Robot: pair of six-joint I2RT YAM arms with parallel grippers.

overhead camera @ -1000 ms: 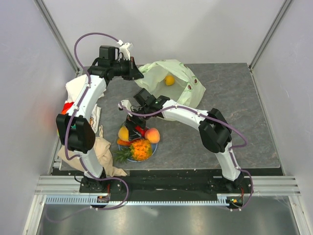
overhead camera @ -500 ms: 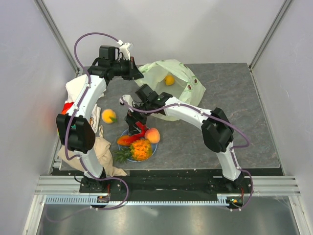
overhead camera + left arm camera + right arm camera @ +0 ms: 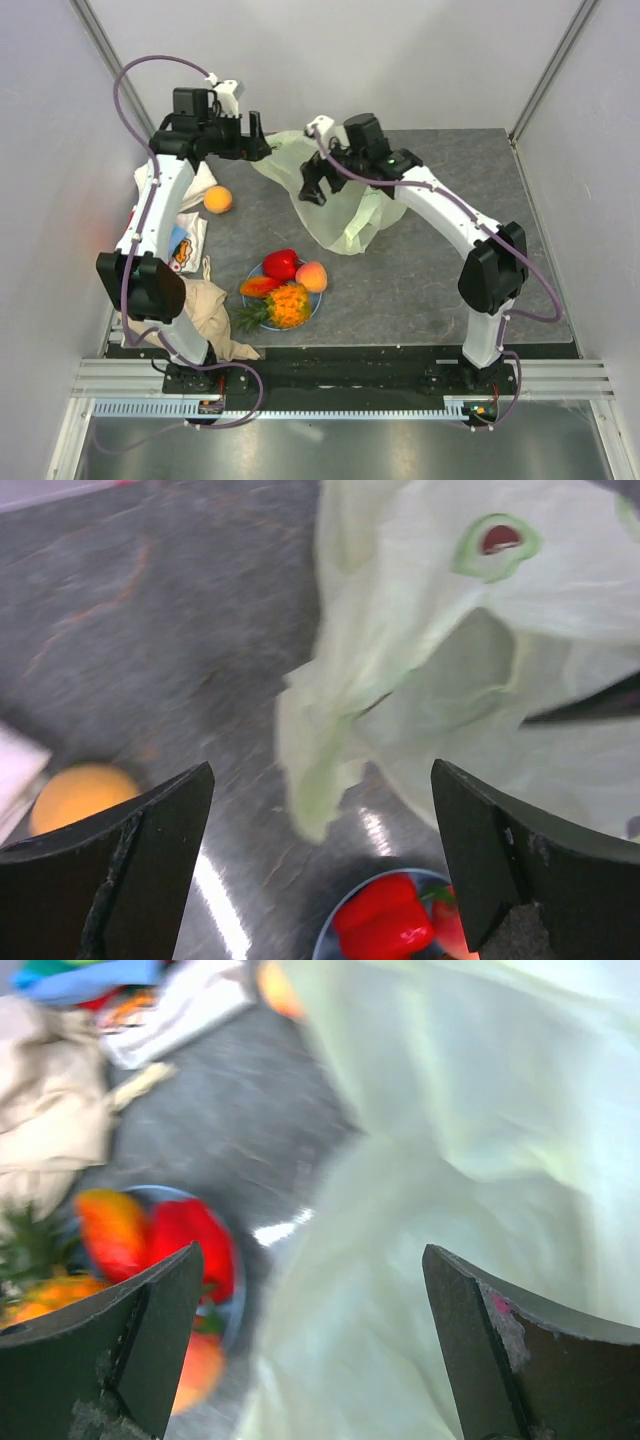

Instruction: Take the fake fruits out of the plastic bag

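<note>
The pale green plastic bag (image 3: pixel 338 212) hangs crumpled at the table's middle back, draped under my right gripper (image 3: pixel 312 188). That gripper is open, with bag film (image 3: pixel 450 1110) spread in front of its jaws. My left gripper (image 3: pixel 257 140) is open just left of the bag (image 3: pixel 450 660) and touches nothing. On the blue plate (image 3: pixel 247 295) lie a red pepper (image 3: pixel 280 264), a peach (image 3: pixel 312 276), a pineapple (image 3: pixel 288 306) and an orange piece (image 3: pixel 258 287). A round orange fruit (image 3: pixel 218 199) sits on the table to the left. Whatever is inside the bag is hidden.
A white printed cloth (image 3: pixel 185 235) and a beige cloth (image 3: pixel 205 310) lie along the table's left edge. The round orange fruit (image 3: pixel 80 792) rests against the white cloth. The plate's rim (image 3: pixel 330 940) shows below the left jaws.
My left gripper opened and let go of the bag. My right arm rose from the plate to the bag, which has collapsed. The round orange fruit rolled from the plate to the left.
</note>
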